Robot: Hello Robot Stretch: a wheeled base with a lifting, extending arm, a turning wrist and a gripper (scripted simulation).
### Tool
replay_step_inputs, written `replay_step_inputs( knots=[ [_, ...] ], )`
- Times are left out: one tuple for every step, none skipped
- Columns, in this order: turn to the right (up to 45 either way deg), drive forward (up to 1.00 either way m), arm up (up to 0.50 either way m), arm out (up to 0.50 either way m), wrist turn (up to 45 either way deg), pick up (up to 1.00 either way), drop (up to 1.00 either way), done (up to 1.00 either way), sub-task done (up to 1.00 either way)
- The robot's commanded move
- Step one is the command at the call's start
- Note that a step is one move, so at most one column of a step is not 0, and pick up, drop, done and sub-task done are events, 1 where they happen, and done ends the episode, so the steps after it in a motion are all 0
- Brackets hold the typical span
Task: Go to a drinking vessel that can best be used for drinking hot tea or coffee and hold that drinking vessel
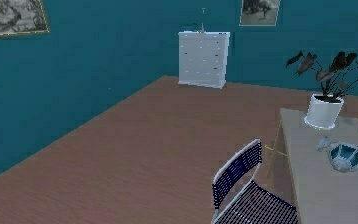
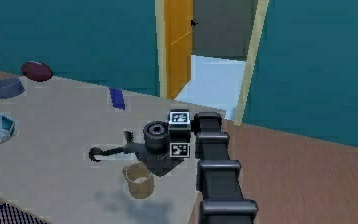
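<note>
arm side view: we see the end effector (image 2: 105, 152) close by a tan cup (image 2: 137, 181) on the desk (image 2: 67, 125); we cannot tell whether it holds anything. forward view: a white dresser (image 1: 204, 58).

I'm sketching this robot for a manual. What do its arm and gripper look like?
The arm is a dark square bar of blocky segments. Two white squares with black marks sit at its end, beside the gripper: a dark rounded body with two thin dark fingers.

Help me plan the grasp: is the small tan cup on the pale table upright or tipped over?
Upright: the small tan cup stands on the pale table, its round open rim facing up.
</note>
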Motion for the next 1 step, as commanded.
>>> replay_step_inputs(
  knots=[
    [0.0,0.0,0.0,0.0,18.0,0.0,0.0,0.0,0.0]
  ],
)
